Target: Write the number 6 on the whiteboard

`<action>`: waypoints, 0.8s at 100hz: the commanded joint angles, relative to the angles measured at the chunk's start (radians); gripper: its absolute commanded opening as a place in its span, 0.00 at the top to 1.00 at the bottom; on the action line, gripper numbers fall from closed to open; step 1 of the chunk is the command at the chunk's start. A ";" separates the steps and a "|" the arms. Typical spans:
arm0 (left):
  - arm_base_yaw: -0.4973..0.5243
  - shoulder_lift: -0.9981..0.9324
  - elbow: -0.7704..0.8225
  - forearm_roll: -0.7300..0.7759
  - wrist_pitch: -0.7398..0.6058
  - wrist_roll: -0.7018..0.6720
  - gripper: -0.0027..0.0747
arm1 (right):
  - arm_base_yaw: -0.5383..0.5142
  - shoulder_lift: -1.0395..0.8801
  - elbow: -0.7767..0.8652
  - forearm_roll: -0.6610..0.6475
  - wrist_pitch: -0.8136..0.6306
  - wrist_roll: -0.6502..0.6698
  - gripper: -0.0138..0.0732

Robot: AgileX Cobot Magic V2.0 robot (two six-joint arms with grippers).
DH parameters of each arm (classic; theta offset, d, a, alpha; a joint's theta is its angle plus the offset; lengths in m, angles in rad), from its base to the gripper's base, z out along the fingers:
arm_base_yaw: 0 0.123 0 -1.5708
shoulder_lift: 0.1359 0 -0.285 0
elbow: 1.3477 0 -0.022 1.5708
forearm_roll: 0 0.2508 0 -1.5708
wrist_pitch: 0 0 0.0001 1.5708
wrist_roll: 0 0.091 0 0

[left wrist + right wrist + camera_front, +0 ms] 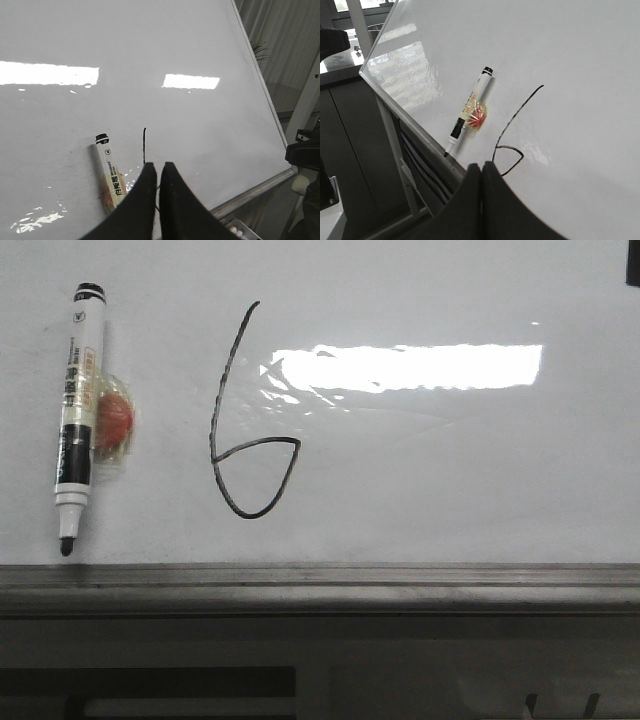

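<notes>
Lying at the far left of the front view, a white-barrelled whiteboard marker (78, 420) with black printed lettering and a black end cap rests flat on the large glossy white whiteboard (450, 490), its bare black tip pointing toward the grey metal rail (320, 580) along the board's near edge. A small red-orange blob wrapped in clear film (112, 425) is stuck to the barrel's side. Just to the right stands the number 6 (250, 430), a thin black hand-drawn line: a long slanted stroke ending in a pointed, leaf-shaped loop. It looks complete, so the writing appears done. Further right, a bright rectangular glare covers part of the board.

The marker looks light, stiff and smooth, likely to roll or slip on the slick board; the middle of the barrel, near the taped blob, seems the surest place to pinch it. The fresh ink would probably smear if brushed.

In the left wrist view, the left gripper (157, 172) has its dark fingers pressed together with only a sliver between them, holding nothing. The right gripper (481, 172) is likewise closed on nothing above the loop.

Both grippers hide part of the 6 in their own views, and the left one covers the marker's tip. The barrel's smaller lettering is too small to read, and what the blob is cannot be made out.
</notes>
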 commanded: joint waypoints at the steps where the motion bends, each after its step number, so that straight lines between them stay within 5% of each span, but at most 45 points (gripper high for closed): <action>1: 0.002 -0.024 -0.023 -0.014 -0.065 0.000 0.99 | -0.008 0.002 -0.026 -0.013 -0.082 -0.010 0.91; 52: 0.007 -0.024 -0.013 0.083 -0.068 0.000 0.99 | -0.008 0.002 -0.026 -0.013 -0.082 -0.010 0.91; 80: 0.129 -0.024 0.066 0.186 -0.099 0.000 0.99 | -0.008 0.002 -0.026 -0.013 -0.082 -0.010 0.91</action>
